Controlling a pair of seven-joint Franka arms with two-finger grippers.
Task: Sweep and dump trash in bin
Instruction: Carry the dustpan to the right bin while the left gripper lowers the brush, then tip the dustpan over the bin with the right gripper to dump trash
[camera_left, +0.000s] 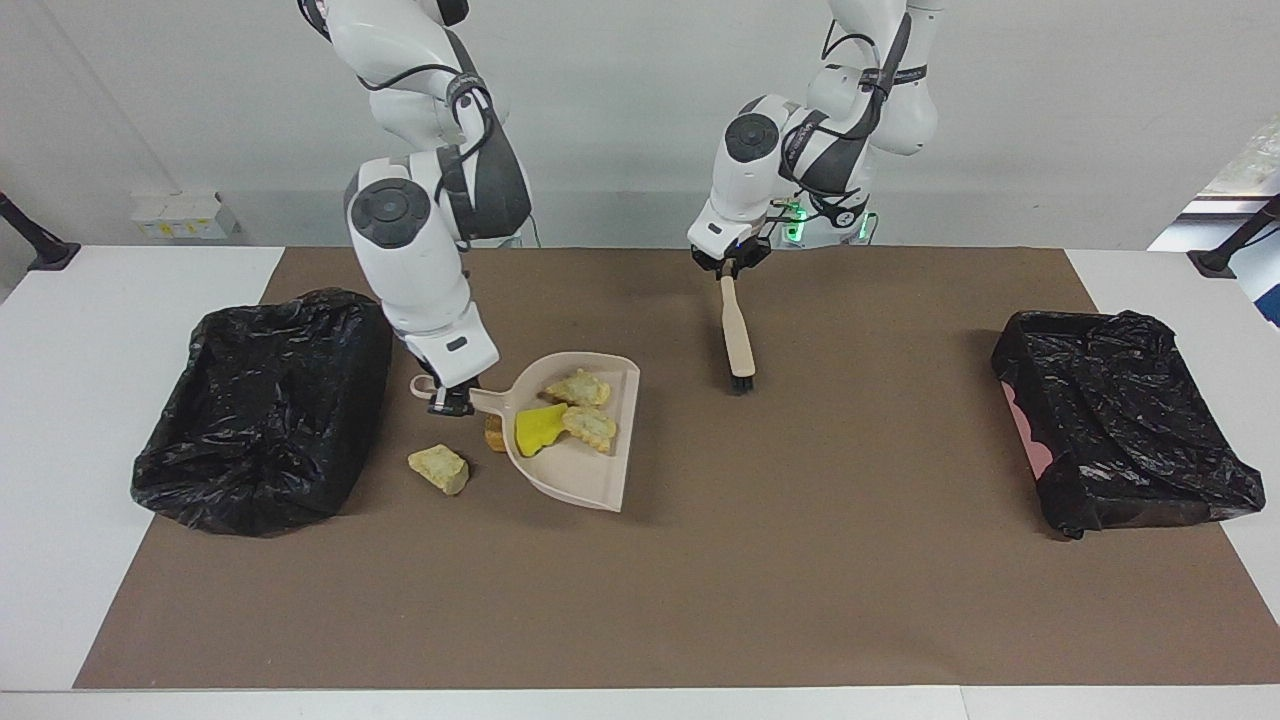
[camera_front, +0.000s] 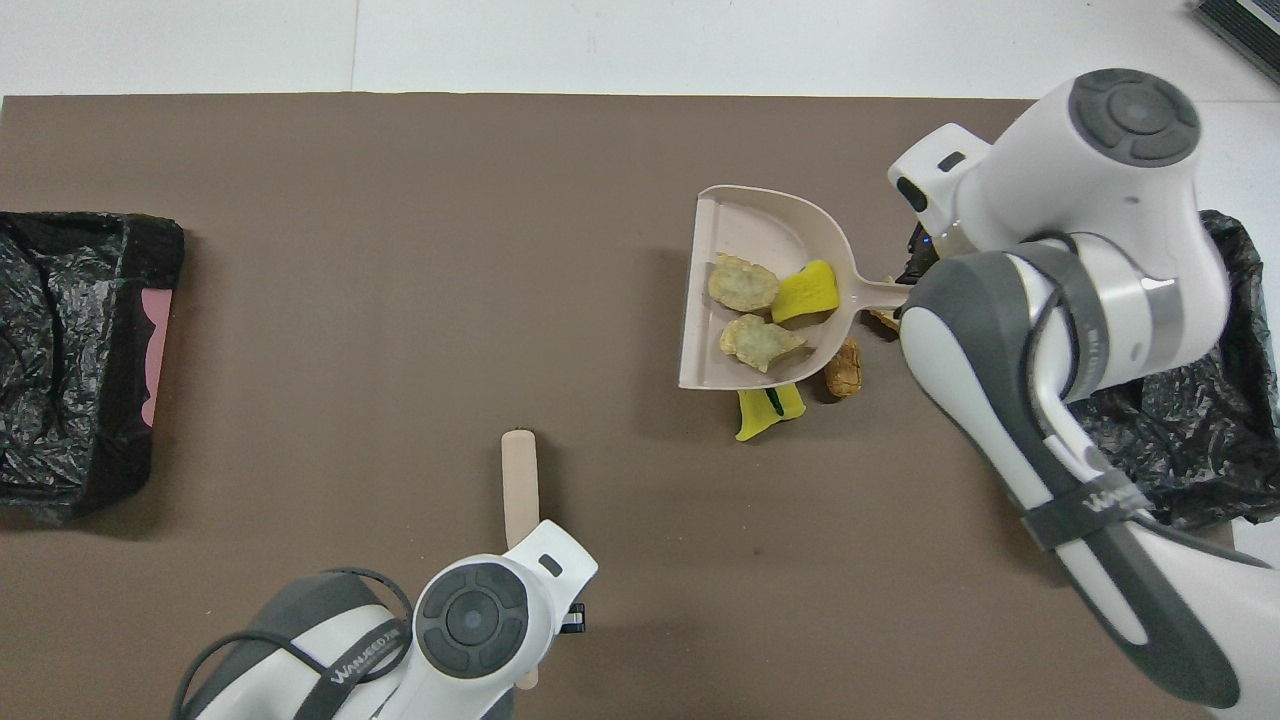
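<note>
Two grippers each close on a handle. The right gripper (camera_left: 452, 401) clamps its fingers shut around the thin handle of a smooth beige plastic dustpan (camera_left: 590, 478), which sits tilted over the brown paper table cover (camera_left: 800, 560). The left gripper (camera_left: 729, 268) pinches the pale wooden handle of a small brush with black bristles (camera_left: 738, 340), bristle end resting on the cover.

Three rough, sponge-like torn chunks lie in the pan: two pale beige chunks (camera_left: 579, 388) and one bright yellow chunk (camera_left: 540, 428). An orange-brown chunk (camera_front: 845, 369) and another yellow piece (camera_front: 768, 411) lie on the cover below the raised pan. A beige chunk (camera_left: 439, 469) sits apart, beside the handle.

A bin lined with crinkled black plastic (camera_left: 265, 410) stands at the right arm's end of the table; a second lined bin (camera_left: 1125, 420) stands at the left arm's end.
</note>
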